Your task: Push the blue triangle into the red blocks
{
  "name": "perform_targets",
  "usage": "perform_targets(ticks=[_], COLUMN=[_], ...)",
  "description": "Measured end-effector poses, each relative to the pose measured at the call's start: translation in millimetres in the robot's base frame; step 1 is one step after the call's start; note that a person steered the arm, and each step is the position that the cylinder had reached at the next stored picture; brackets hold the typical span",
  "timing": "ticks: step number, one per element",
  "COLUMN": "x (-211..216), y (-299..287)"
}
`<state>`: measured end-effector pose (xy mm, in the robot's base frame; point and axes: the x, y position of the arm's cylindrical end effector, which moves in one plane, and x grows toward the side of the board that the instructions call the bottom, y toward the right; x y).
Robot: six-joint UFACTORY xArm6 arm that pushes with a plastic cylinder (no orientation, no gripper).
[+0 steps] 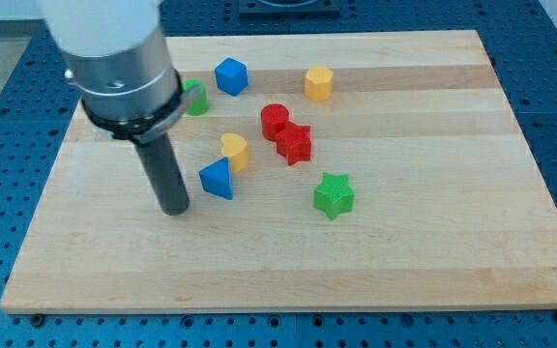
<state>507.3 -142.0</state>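
The blue triangle (218, 180) lies left of the board's middle, touching a yellow block (235, 151) just above it to the right. The two red blocks sit together to its upper right: a red cylinder (275, 120) and a red star (295, 143), touching each other. My tip (174, 210) rests on the board just left of the blue triangle and slightly below it, a small gap apart. The rod rises from it to the arm's grey body at the view's top left.
A blue hexagon-like block (230, 75) and a yellow hexagon block (318, 83) sit near the view's top. A green block (195, 98) is partly hidden behind the arm. A green star (334, 195) lies below the red blocks. The wooden board (433, 242) has blue pegboard around it.
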Motion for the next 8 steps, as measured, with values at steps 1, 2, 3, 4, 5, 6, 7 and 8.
perform_targets(ticks=[1, 2, 3, 4, 5, 6, 7, 8], x=[-12, -25, -25, -25, -25, -29, -35, -36], y=[7, 27, 56, 76, 91, 102, 112, 107])
